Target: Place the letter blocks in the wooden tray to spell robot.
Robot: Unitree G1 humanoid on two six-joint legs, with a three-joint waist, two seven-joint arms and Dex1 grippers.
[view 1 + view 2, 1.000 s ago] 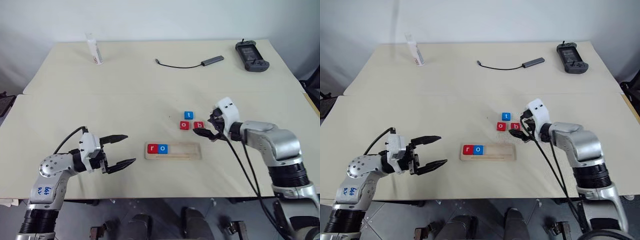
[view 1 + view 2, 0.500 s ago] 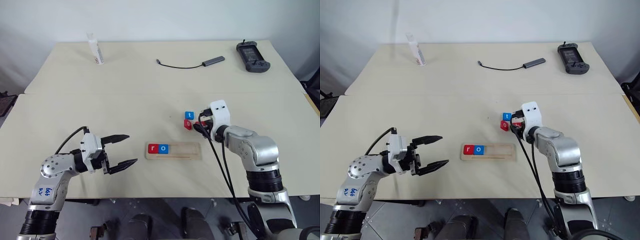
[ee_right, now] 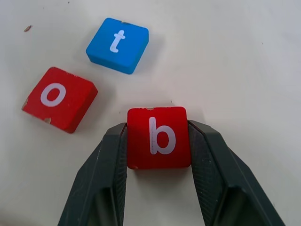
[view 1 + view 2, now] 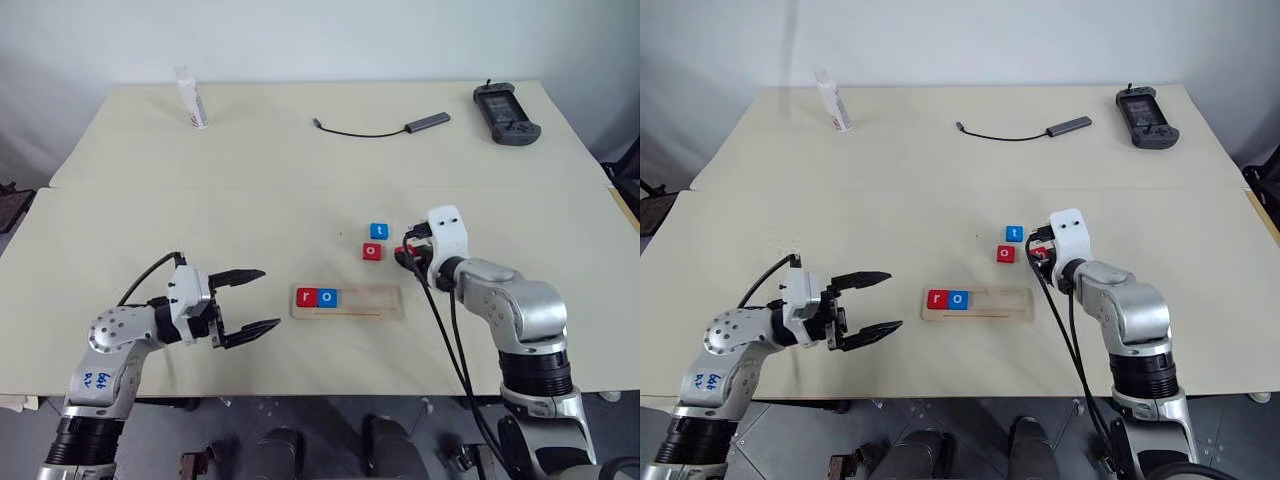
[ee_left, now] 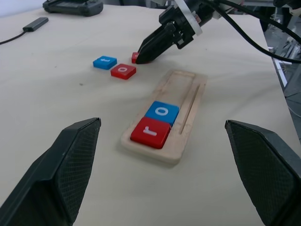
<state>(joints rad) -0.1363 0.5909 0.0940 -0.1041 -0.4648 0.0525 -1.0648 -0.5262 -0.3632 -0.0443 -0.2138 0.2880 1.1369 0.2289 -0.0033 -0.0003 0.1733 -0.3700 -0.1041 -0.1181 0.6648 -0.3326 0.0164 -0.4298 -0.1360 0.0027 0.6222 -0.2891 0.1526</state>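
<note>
Sitting between the two black fingers of the right gripper [image 3: 157, 141], the red b block [image 3: 158, 137] is pinched on its two opposite sides, the letter face up, and it lies on or just above the table [image 4: 250, 200]; whether it has left the surface cannot be told; just beside it lie the red o block [image 3: 59, 98] and, a little farther on, the blue t block [image 3: 118, 45], both flat on the table and apart from one another; nearer the robot, the wooden tray [image 4: 370, 302] lies flat with a red r block [image 4: 306, 296] at its left end and a blue o block [image 4: 326, 297] touching it on the right, the rest of the groove bare; off to the left of the tray, well apart from it, the left gripper [image 4: 255, 301] is held above the table with its fingers spread wide and nothing between them; at the far side of the table lie a white tube [image 4: 189, 98], a dark cable [image 4: 380, 128] with an adapter, and a black handheld controller [image 4: 505, 101].
</note>
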